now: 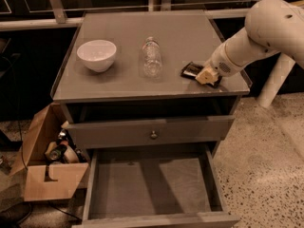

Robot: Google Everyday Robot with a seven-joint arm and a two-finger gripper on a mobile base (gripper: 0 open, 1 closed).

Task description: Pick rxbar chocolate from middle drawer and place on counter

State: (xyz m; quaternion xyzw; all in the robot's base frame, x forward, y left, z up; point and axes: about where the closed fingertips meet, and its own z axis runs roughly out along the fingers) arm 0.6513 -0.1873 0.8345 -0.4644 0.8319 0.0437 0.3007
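The rxbar chocolate (pixel 191 70), a small black-wrapped bar, is at the counter's (pixel 180 32) front right, low over or touching the top. My gripper (pixel 205 74) comes in from the right on a white arm and is shut on the bar's right end. The middle drawer (pixel 152 186) is pulled out below, and its grey floor is bare.
A white bowl (pixel 97 55) stands at the counter's left and a clear plastic bottle (pixel 152 57) lies in the middle. A closed drawer front with a round knob (pixel 153 135) sits above the open drawer. A cardboard box (pixel 40 167) of clutter is on the floor at left.
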